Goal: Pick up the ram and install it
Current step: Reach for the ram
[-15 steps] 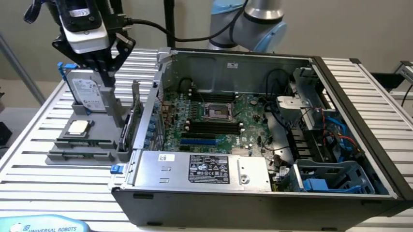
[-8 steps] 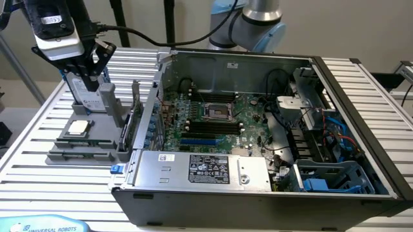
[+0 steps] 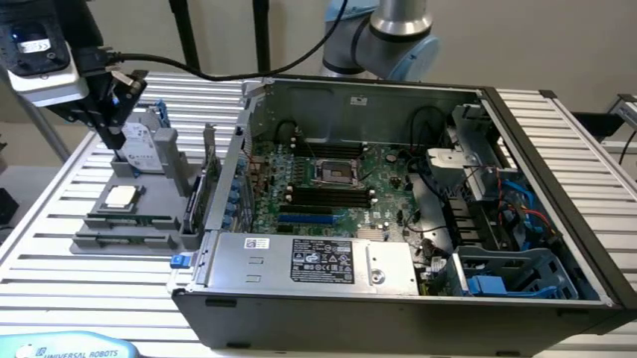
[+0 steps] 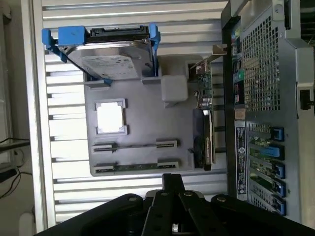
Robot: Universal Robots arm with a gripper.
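Listing, ext. view: 1 open PC case, motherboard inside, beside grey holder tray. Claw over tray's ram slots, fingers together, empty. Ram on edge in tray, beside 1 CPU. Teal cover near tray: "UNIVERSAL ROBOTS". Wrist view: case rear grille; 1 bracketed card at tray's case side.

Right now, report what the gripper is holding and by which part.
Nothing is held. The gripper is shut and empty above the grey holder, where the ram lies untouched in its slot.
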